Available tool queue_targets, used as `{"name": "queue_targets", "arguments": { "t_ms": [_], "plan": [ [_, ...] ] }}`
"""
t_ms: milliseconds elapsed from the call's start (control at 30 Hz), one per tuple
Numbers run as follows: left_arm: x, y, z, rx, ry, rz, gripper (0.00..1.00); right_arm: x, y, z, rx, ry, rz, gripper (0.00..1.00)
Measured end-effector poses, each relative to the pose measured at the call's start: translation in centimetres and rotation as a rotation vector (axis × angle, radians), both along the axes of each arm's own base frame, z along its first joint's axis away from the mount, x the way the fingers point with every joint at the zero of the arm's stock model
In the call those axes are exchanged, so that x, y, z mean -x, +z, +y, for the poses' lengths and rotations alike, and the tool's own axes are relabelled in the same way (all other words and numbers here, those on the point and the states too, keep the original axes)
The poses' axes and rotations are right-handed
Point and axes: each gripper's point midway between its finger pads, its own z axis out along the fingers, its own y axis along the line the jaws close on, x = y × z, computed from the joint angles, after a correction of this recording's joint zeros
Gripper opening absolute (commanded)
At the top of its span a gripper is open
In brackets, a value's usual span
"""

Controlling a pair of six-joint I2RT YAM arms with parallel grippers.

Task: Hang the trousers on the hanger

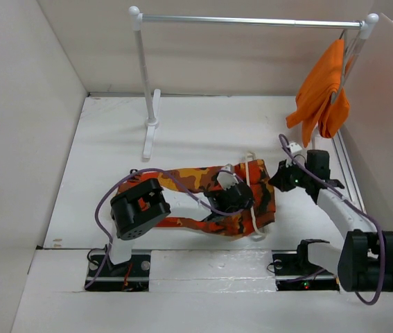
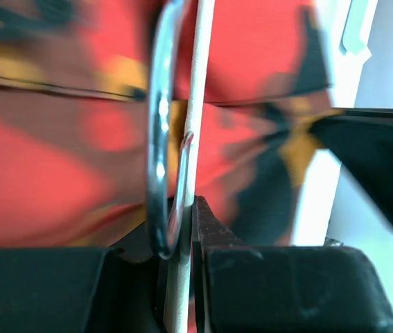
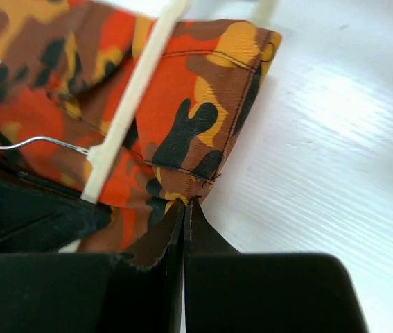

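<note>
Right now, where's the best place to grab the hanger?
I'd take the hanger by its straight cream bar, beside the wire hook, from above, fingers astride. The bar is thin, straight and lies across the trousers. The left gripper is closed there.

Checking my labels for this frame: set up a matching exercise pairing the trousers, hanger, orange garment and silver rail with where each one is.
Things:
1. trousers
2. hanger
3. orange garment
4. silver rail

Places:
A. draped at the right end of the silver rail
B. edge pinched in the right tool
C. mounted on white posts
D. bar pinched in the left tool

Pairs: 1-B, 2-D, 3-A, 4-C
</note>
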Motion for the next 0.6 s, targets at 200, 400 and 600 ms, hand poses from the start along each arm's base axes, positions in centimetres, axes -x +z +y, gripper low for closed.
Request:
{"name": "queue_targets", "arguments": {
  "t_ms": [200, 400, 600],
  "plan": [
    [-1.3, -0.2, 3.3, -0.078, 0.027, -0.023, 0.0, 0.1, 2.4, -2.9, -0.005, -0.122, -0.025, 0.0],
    [-0.9, 0.8, 6.8, -0.103, 0.02, -0.052, 0.0, 1.1, 2.1, -5.3, -0.03, -0.234, 0.044, 0.0],
    [-0.3, 1.4, 10.2, -0.148, 0.011, -0.08, 0.0, 1.0, 2.0, -6.1, -0.067, -0.292, 0.075, 0.0]
  ]
}}
